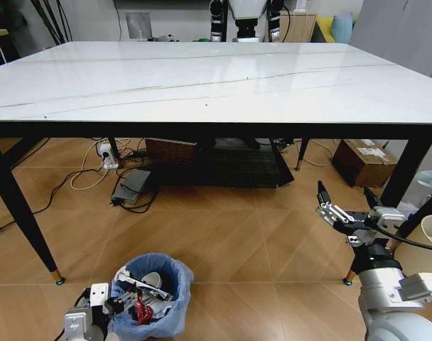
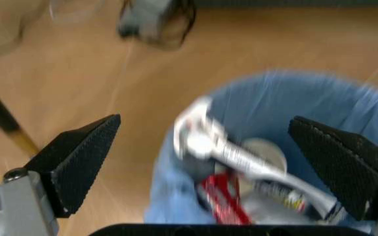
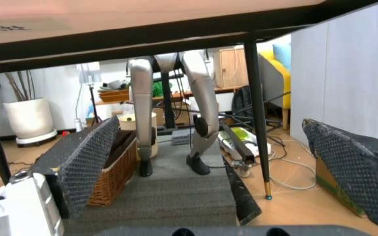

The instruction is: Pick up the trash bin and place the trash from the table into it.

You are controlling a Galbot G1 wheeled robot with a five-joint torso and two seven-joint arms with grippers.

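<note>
The trash bin (image 1: 153, 291), a small round bin lined with a light-blue bag, stands on the wooden floor in front of the table (image 1: 202, 78). Inside it lies trash: a crumpled red wrapper (image 2: 225, 196), a black-white stick wrapper (image 2: 241, 157) and a white lid (image 2: 265, 150). My left gripper (image 1: 120, 302) is at the bin's left rim, open (image 2: 204, 120), one finger outside the bag and one over the inside. Off to the right, my right gripper (image 1: 344, 195) hangs open below the tabletop, holding nothing (image 3: 210, 123). The marble-look tabletop shows bare.
Black table legs (image 1: 24, 220) stand at the left and right. Under the table are cables and a power strip (image 1: 108, 153), a wicker basket (image 1: 170, 150) and a dark mat. A cardboard box (image 1: 365, 160) sits at the right. Another robot (image 3: 173, 103) stands beyond the table.
</note>
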